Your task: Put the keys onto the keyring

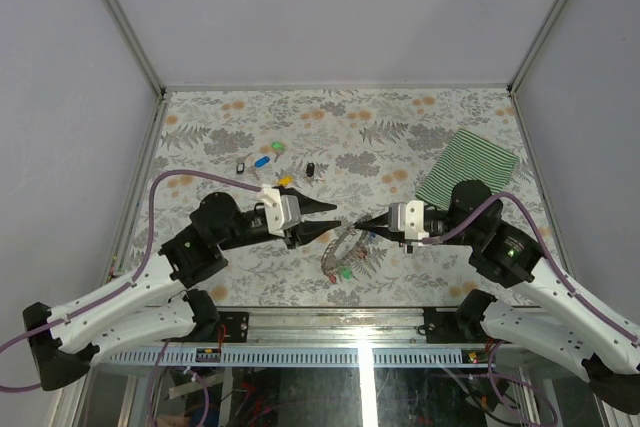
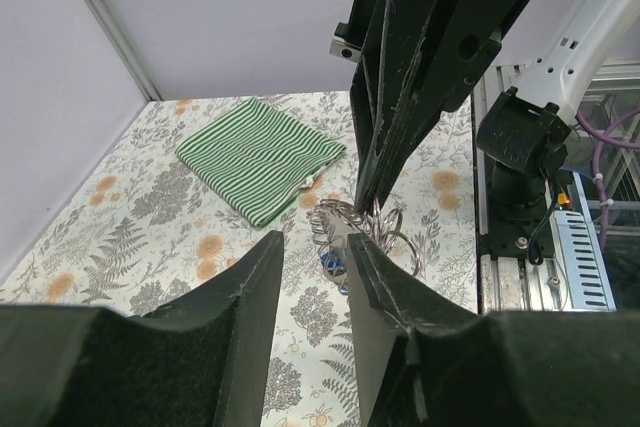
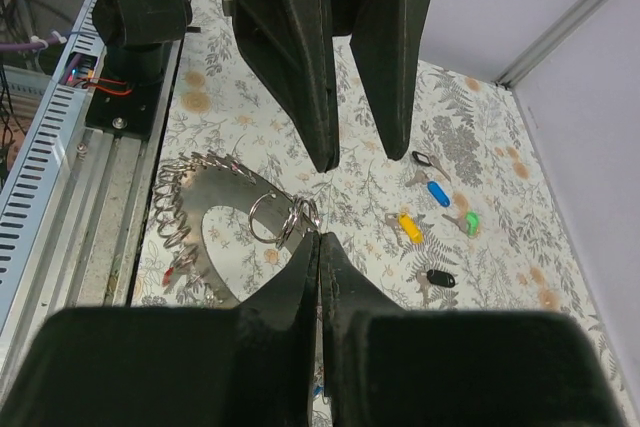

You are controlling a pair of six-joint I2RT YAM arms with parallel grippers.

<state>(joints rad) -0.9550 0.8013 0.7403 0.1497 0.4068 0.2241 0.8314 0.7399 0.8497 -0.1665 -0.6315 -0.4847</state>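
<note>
Both arms are in over the middle of the floral bench, tip to tip. The left pincer is only partly open. In the right wrist view those two dark fingers hang down with a clear gap between them, just above the keyring.

The right pincer is clenched, its tips pressed together to a point. That point sits right at a small wire loop on the keyring's edge. It holds the keyring there.

The keyring hangs from the right pincer's tips above the bench between the two arms, near the front edge, with a row of small split rings strung along its rim. A red key shows at its near side.

Farther back and to the left, well apart from the ring, loose keys are scattered: blue key, green key, yellow key and black key. All of them lie on the bench.

A folded green striped cloth sits at the far right, clear of both arms.
</note>
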